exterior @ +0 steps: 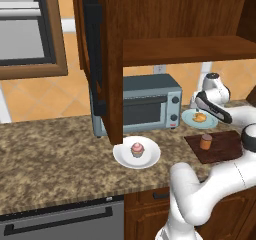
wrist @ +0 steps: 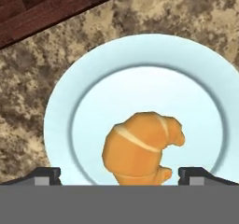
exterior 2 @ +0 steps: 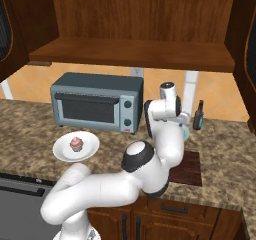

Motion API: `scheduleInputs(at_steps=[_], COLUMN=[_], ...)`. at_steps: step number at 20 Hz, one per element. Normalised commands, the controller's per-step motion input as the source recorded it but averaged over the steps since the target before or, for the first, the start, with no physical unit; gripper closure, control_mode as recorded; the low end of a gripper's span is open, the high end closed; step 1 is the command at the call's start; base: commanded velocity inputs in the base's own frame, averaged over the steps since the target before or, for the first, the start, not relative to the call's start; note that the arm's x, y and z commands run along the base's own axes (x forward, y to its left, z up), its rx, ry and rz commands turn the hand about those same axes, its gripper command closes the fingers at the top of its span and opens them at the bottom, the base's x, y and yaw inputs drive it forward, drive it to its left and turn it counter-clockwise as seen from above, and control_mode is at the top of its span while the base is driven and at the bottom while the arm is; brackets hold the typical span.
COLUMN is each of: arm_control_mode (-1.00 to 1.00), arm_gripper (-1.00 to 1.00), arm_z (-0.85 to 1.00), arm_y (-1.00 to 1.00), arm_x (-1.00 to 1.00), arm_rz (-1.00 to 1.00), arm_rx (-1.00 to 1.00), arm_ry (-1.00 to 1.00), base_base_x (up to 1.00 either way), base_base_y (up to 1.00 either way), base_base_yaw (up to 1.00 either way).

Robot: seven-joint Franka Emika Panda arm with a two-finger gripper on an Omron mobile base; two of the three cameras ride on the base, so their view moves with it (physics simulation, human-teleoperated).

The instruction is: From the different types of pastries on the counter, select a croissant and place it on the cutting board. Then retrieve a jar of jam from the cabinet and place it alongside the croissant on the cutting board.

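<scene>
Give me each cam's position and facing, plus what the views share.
Left base view: behind-left, forward-down at counter; arm rises lower right.
Right base view: behind-right, same counter; arm rises lower left, hiding part of the cutting board.
Hand view: on the hand, looking down on the croissant; open pincer tips at bottom.
Shared: base views both show toaster oven, cupcake.

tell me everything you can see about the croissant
The small golden-orange, lumpy curved croissant has a smooth, glossy-looking surface with a pale seam across its top and one tip curling out to the side. It lies flat inside the round pale teal plate, a little off the middle, resting on the plate alone. That plate sits on the speckled brown granite counter beside the dark reddish-brown cutting board. The open pincer hovers just above it, one dark fingertip on each side, not touching.
</scene>
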Motion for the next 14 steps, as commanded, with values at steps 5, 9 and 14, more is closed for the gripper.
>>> scheduleInputs(at_steps=[5,9,14], arm_control_mode=[-1.0,-1.0,-1.0], arm_gripper=[-1.0,-1.0,-1.0], arm_z=[-0.13,-0.34,-0.26], arm_y=[-0.01,0.0,0.0], arm_x=[0.04,0.05,0.06], arm_rz=[0.0,0.0,0.0], arm_rx=[0.0,0.0,0.0], arm_ry=[0.16,0.16,0.09], base_base_x=[0.0,0.0,0.0], base_base_y=[0.0,0.0,0.0], base_base_yaw=[0.0,0.0,0.0])
